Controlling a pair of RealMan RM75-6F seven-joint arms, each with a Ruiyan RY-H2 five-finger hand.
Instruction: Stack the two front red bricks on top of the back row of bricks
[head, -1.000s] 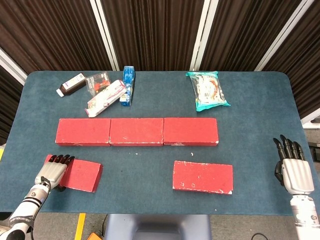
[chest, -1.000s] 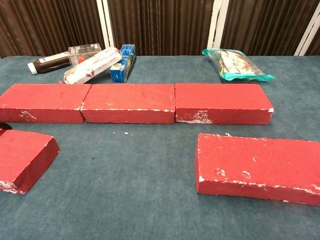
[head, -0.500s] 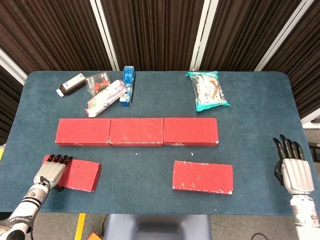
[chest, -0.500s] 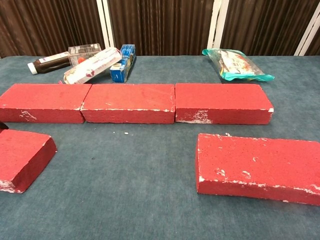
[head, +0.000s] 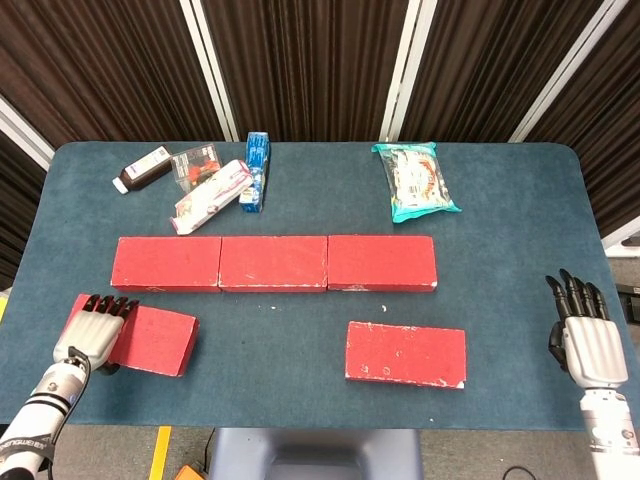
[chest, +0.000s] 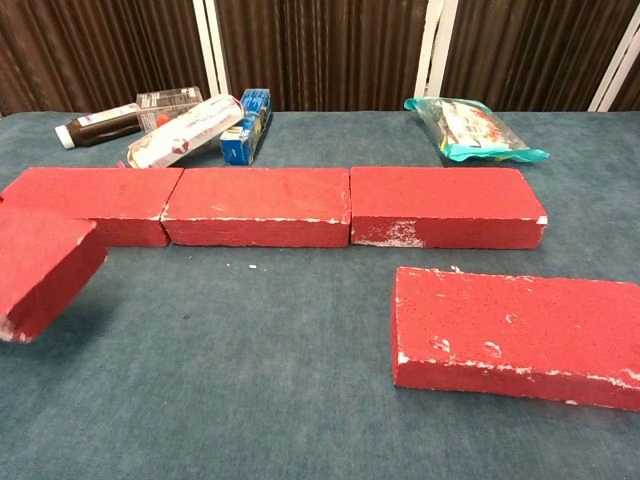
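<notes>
Three red bricks form the back row (head: 275, 263) across the middle of the blue table, also plain in the chest view as the back row (chest: 260, 205). My left hand (head: 93, 331) grips the left end of the front left brick (head: 150, 339), which hangs lifted off the table; the chest view shows this brick (chest: 40, 265) raised with a shadow under it. The front right brick (head: 405, 354) lies flat on the table, seen closer in the chest view (chest: 515, 335). My right hand (head: 585, 335) holds nothing, fingers apart, at the table's right edge, well away from that brick.
At the back left lie a dark bottle (head: 143, 168), a clear packet (head: 195, 163), a white tube box (head: 212, 195) and a blue box (head: 256, 170). A teal snack bag (head: 417, 180) lies at the back right. The table (head: 500, 260) ends close in front of the front bricks.
My left hand has lifted the front left brick off the table and carried it slightly left and back toward the row. The right hand and the other bricks have not moved.
</notes>
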